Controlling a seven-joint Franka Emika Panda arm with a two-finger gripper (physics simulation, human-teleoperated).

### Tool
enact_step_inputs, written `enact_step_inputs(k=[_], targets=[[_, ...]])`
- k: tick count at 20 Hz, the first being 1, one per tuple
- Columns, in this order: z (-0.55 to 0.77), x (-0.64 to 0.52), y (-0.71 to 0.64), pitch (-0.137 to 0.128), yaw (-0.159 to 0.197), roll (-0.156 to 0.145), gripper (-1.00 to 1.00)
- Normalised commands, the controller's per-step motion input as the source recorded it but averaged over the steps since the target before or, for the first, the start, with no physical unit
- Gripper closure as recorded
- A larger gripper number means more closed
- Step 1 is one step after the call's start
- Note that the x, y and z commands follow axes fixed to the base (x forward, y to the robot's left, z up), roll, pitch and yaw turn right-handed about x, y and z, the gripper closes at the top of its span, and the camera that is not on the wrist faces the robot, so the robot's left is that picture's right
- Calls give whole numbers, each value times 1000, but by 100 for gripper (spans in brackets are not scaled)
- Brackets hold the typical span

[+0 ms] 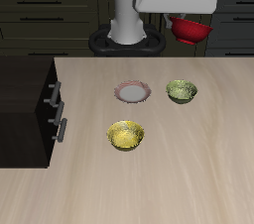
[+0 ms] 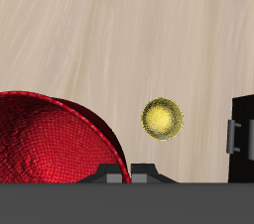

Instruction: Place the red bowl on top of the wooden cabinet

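My claw (image 1: 189, 20), clamped on the red bowl (image 1: 192, 31), carries it high to clear the table (image 1: 198, 168) toward the wooden cabinet (image 1: 25, 104).

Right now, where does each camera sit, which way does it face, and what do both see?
Exterior: in front and above, facing the arm across the table; gripper holds the red bowl high near the back edge.
Wrist: on the gripper, looking down at the table; a dark gripper part shows.
Shared: red bowl, yellow bowl, cabinet.
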Motion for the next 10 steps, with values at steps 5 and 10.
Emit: enact_step_inputs(k=[5,10], targets=[[25,-71,-223,-4,-1,-47,100],[-36,-90,-235,-3,-6,-35,100]])
